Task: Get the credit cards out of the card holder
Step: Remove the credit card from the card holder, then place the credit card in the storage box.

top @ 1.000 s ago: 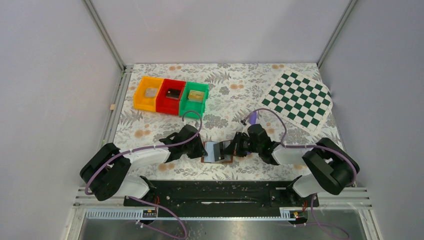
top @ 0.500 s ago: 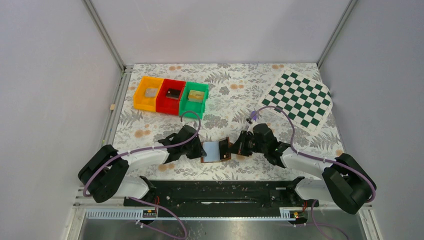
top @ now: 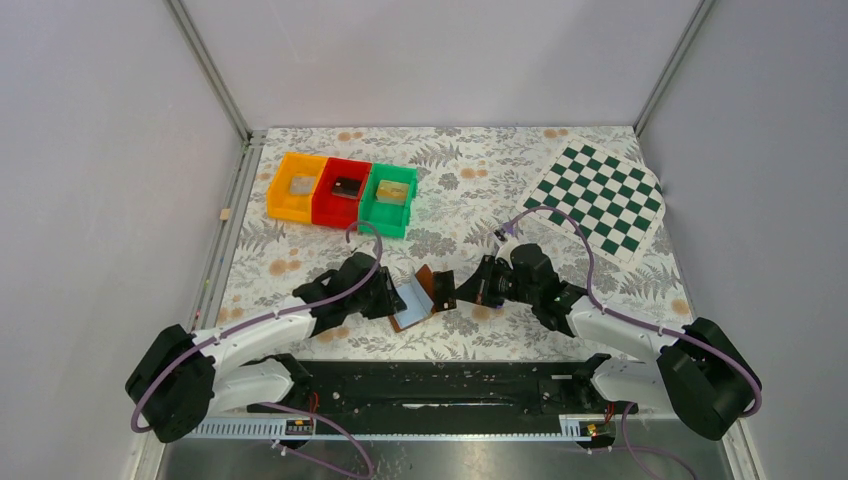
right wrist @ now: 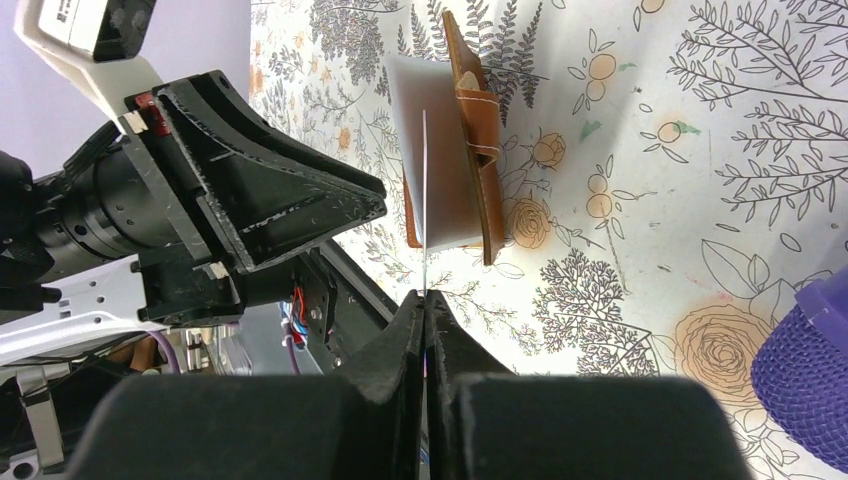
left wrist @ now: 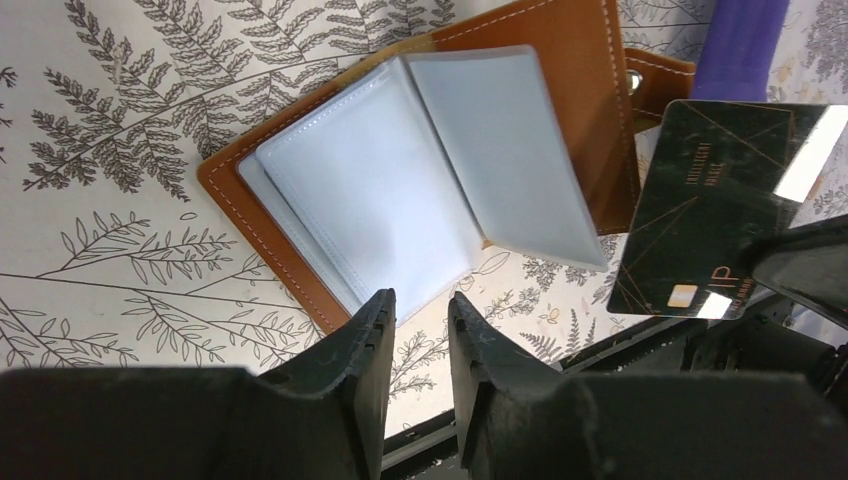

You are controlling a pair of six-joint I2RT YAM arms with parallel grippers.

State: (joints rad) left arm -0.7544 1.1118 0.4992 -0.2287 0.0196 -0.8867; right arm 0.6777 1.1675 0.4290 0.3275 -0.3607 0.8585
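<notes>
The card holder (left wrist: pixel 400 190) lies open on the floral table, brown outside with pale blue-grey panels; it also shows in the top view (top: pixel 411 303) and, edge-on, in the right wrist view (right wrist: pixel 478 150). My left gripper (left wrist: pixel 420 300) is narrowly open with nothing between its fingers, its tips at the holder's near edge. My right gripper (right wrist: pixel 424 298) is shut on a black credit card (left wrist: pixel 715 210), held clear of the holder to its right. The card shows edge-on as a thin line in the right wrist view (right wrist: pixel 424 200). In the top view the grippers (top: pixel 385 298) (top: pixel 455 292) flank the holder.
Orange (top: pixel 295 187), red (top: pixel 345 192) and green (top: pixel 390 198) bins stand at the back left, each with a flat item inside. A checkered mat (top: pixel 598 200) lies at the back right. A purple stick (left wrist: pixel 745 45) lies beside the holder. The black base rail (top: pixel 440 385) runs along the near edge.
The right gripper has drawn the black card out of the holder and raised it. The holder has turned and shifted left. The left arm has stretched out and moved slightly left.
</notes>
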